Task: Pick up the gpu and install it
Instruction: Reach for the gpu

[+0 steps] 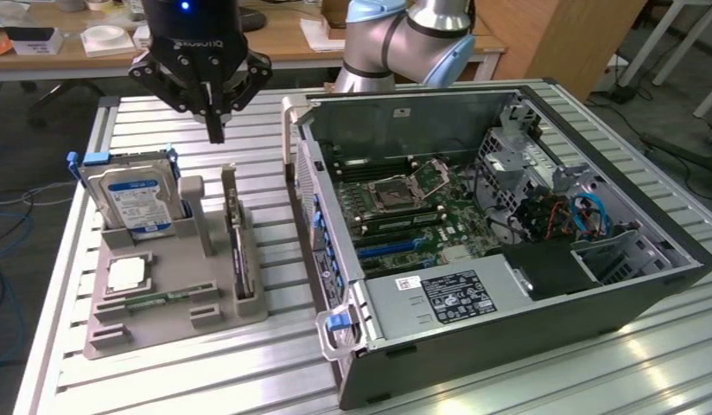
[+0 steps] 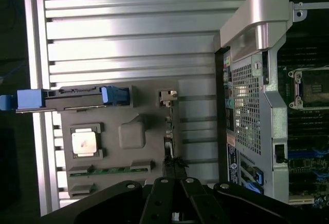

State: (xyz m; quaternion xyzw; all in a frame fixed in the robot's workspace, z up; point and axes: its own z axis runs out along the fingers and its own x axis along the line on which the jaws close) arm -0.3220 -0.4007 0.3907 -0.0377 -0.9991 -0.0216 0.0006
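Note:
The gpu (image 1: 235,233) is a thin dark card standing on edge in a slot of the grey holder (image 1: 172,320) on the table. My black gripper (image 1: 215,130) hangs above the card's near end, fingers shut together and holding nothing. In the wrist view the gpu (image 2: 168,131) appears edge-on as a narrow strip with a silvery bracket at one end, and my gripper (image 2: 174,175) sits over its other end. The open computer case (image 1: 494,233) lies at the exterior view's right, with its motherboard (image 1: 408,207) exposed.
The holder also carries an upright hard drive (image 1: 131,199) with blue rails, a square processor (image 1: 125,272) and a green memory stick (image 1: 160,298). A power supply (image 1: 448,294) fills the case's near corner. Slatted metal table (image 1: 194,380) surrounds everything.

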